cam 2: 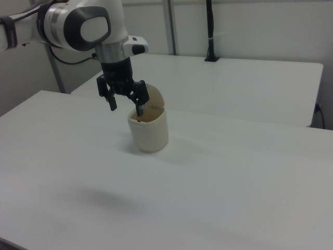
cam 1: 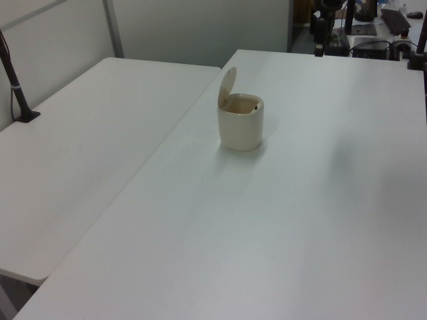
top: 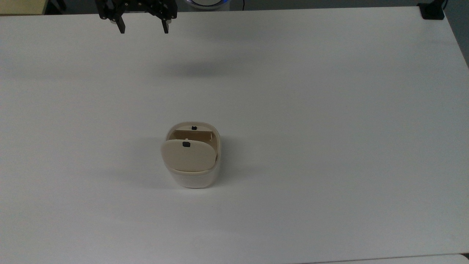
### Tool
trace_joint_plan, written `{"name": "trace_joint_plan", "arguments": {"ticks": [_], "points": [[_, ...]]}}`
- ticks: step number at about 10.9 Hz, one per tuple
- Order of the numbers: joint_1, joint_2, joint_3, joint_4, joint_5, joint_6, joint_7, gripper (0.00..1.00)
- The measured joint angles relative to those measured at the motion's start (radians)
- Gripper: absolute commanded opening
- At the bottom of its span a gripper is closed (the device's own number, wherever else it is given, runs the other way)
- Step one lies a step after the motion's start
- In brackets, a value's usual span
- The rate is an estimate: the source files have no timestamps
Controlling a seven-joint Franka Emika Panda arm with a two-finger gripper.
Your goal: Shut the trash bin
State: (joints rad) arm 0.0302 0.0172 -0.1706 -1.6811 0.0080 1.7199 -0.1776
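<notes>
1. In the top view, the trash bin (top: 193, 176) is seen standing upright on the white worktop (top: 329, 128), slightly to the top view's left of centre. Its beige lid (top: 188, 156) is raised on the hinge at the bin's near side, and the inside of the bin is exposed behind it. A small black square mark (top: 186, 144) is carried near the lid's free edge, and a second small black piece (top: 194, 127) is seen on the far rim. The tool (top: 143, 29) is found at the upper edge, well apart from the bin, with its two black fingers (top: 121, 26) spread wide and nothing held between them. A soft shadow (top: 194, 69) is cast on the worktop between the tool and the bin.

2. In the left view, the bin (cam 1: 241, 123) is shown on the right-hand worktop (cam 1: 300, 220), near the seam with a second table (cam 1: 87, 147) on the left view's left. The lid (cam 1: 227, 87) is held nearly upright over the bin's left rim. Dark equipment (cam 1: 330, 30) at the far end is perhaps part of the arm, but this cannot be told for certain.

3. In the right view, the bin (cam 2: 149, 133) is seen past the tool (cam 2: 125, 107), which hangs above the worktop (cam 2: 218, 192) from the white arm (cam 2: 83, 23). The fingers (cam 2: 111, 103) are parted and empty; neither touches the rim.
</notes>
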Motion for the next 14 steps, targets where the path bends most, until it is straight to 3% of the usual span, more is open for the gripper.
{"name": "trace_joint_plan", "arguments": {"ticks": [11, 13, 14], "points": [[0.000, -0.001, -0.002, 0.006, 0.000, 0.000, 0.000, 1.00], [0.000, 0.000, -0.002, 0.006, 0.000, 0.000, 0.000, 0.79], [0.001, 0.001, -0.002, 0.006, 0.000, 0.000, 0.000, 0.56]]}}
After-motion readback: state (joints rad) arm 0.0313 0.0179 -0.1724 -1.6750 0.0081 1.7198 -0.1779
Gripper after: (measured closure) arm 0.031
